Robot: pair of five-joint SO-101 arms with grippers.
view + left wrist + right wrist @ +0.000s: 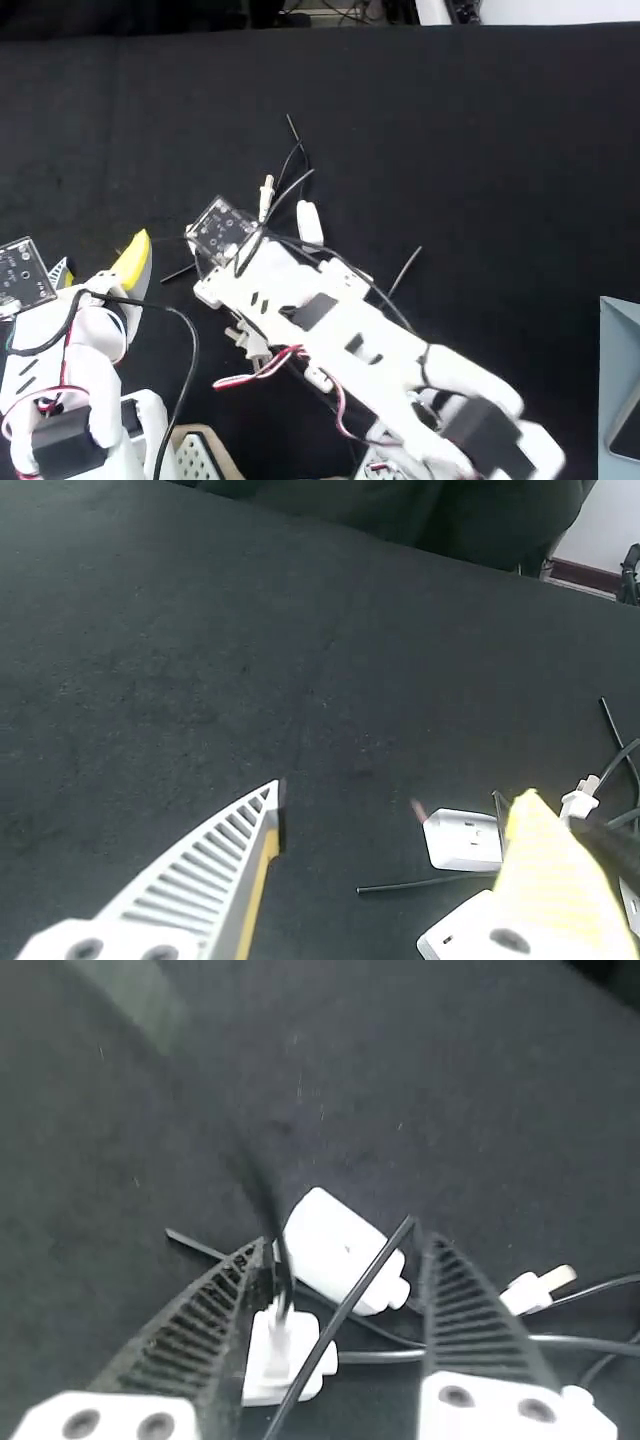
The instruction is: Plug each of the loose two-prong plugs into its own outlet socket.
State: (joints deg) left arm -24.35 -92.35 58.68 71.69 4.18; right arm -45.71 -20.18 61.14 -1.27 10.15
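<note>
In the right wrist view my right gripper (348,1260) is open low over a tangle of black wires. A white socket block (275,1355) lies between its fingers, next to the left ribbed finger (205,1335). Just beyond the tips is a rounded white socket body (340,1250), and a small plug (540,1282) lies off to the side. From above, the right gripper (235,240) is at the table's middle beside the white body (310,224) and a loose plug (265,195). My left gripper (403,792) is open and holds nothing, with a white slotted block (462,838) ahead of its yellow finger (555,880).
Thin black wires (295,165) spread over the black table (450,130) around the plugs. A loose black wire piece (405,270) lies right of the right arm. A grey box (622,380) stands at the right edge. The left arm (70,370) sits at the near left.
</note>
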